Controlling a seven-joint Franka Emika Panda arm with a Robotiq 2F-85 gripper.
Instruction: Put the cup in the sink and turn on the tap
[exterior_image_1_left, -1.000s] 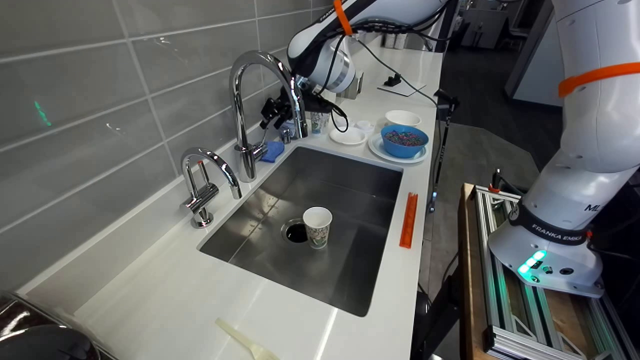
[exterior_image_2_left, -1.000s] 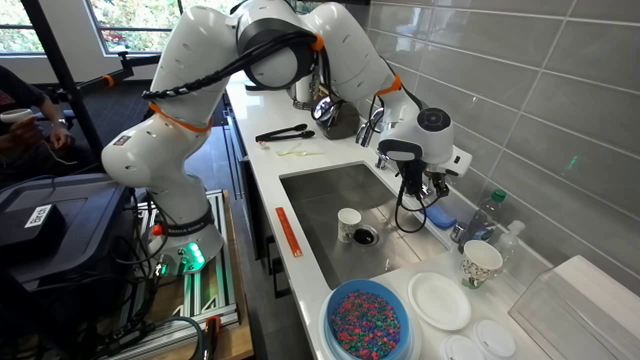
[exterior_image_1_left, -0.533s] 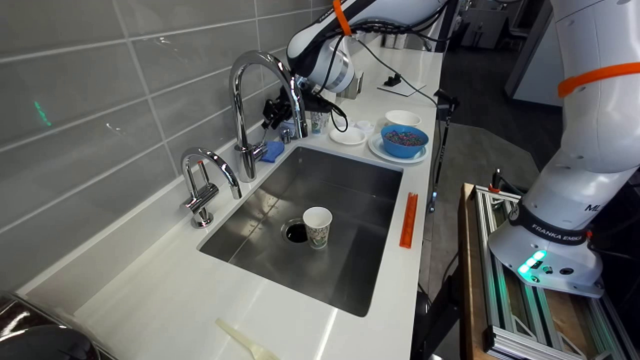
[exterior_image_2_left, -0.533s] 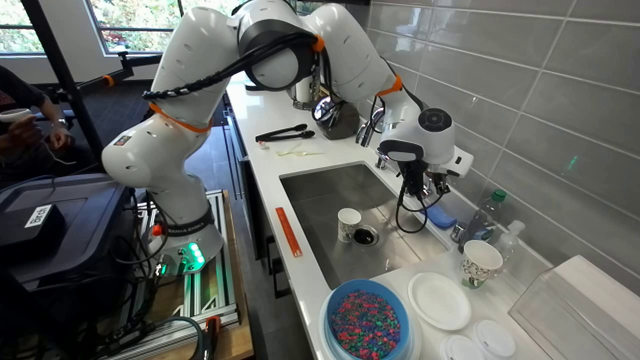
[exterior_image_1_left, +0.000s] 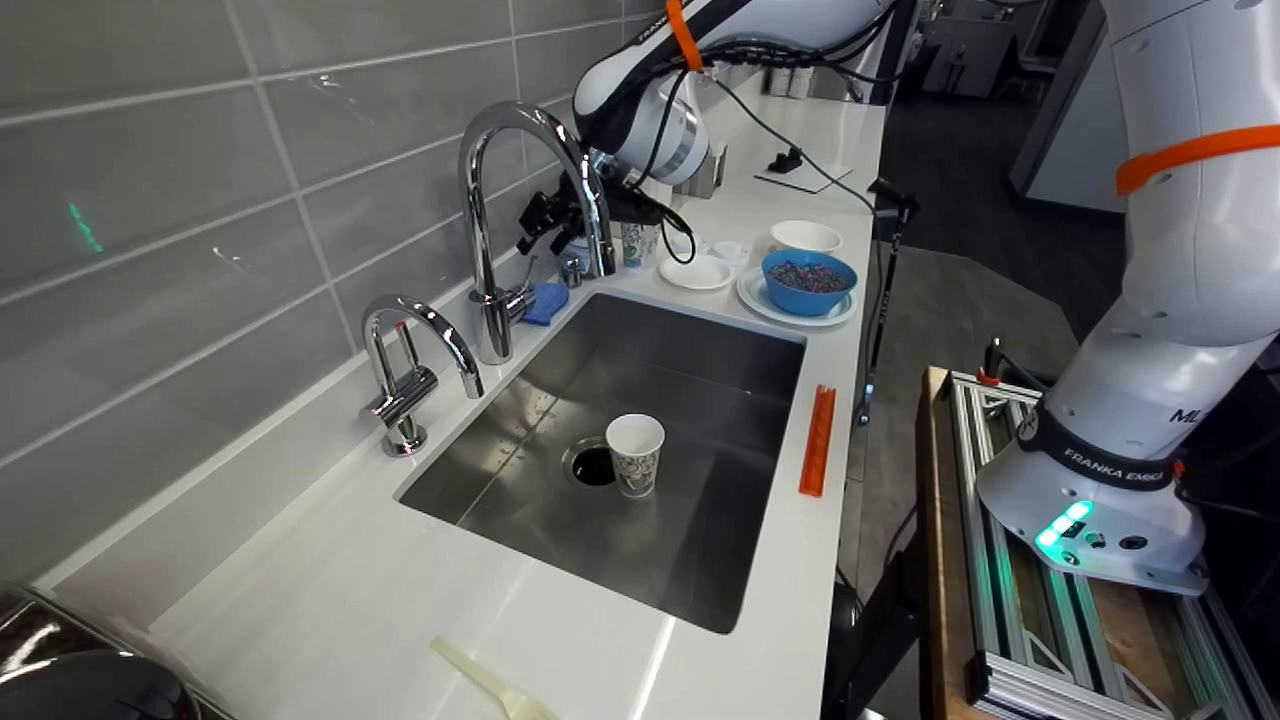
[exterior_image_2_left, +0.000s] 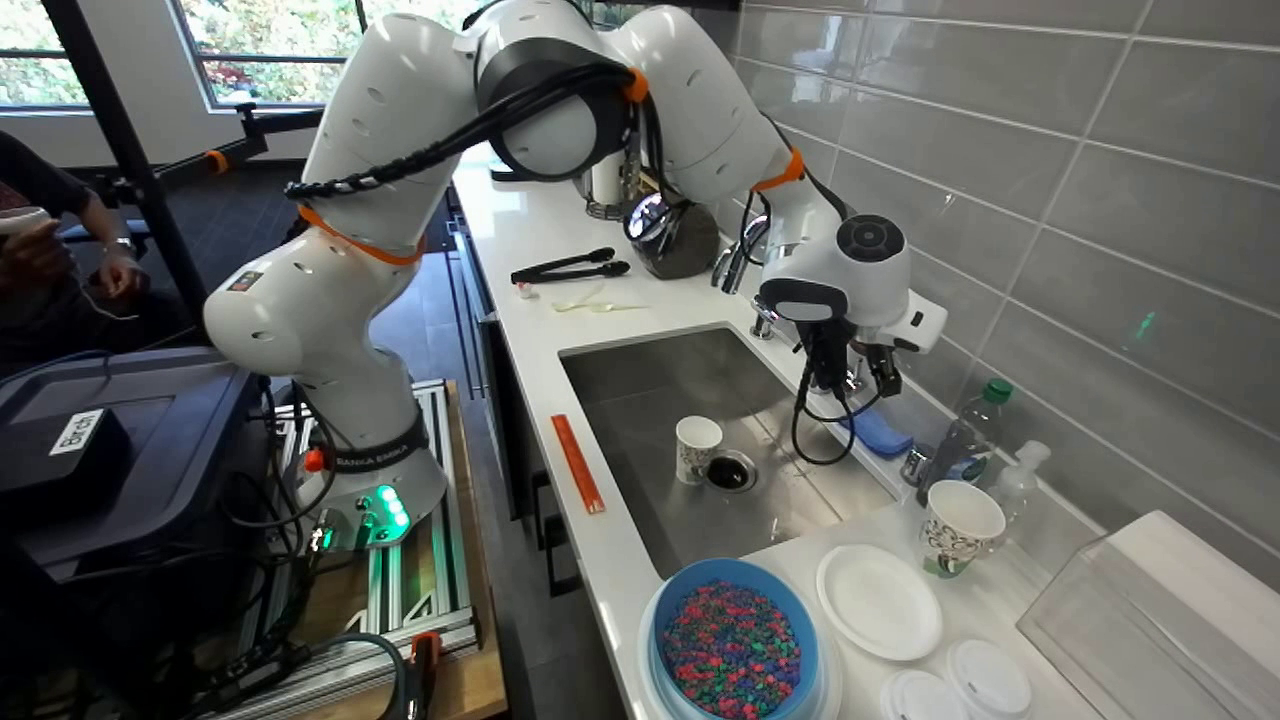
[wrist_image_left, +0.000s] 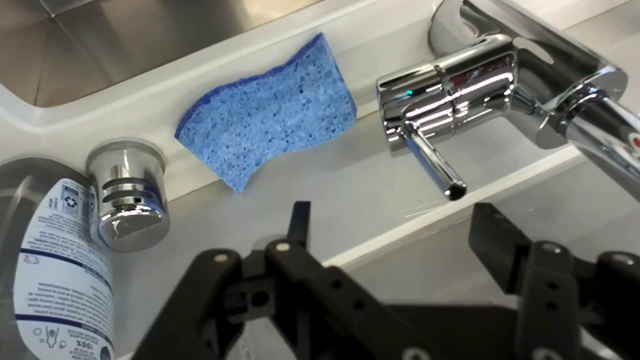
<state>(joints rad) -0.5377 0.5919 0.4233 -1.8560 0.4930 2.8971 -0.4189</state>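
The cup stands upright in the sink, just beside the drain hole. The tall tap stands between the sink and the back edge of the worktop. The hand is near its handle, with fingers wide apart. A blue sponge lies near the tap. A red strip lies beside the sink, near the worktop's front edge. A bowl sits on a plate near that edge.
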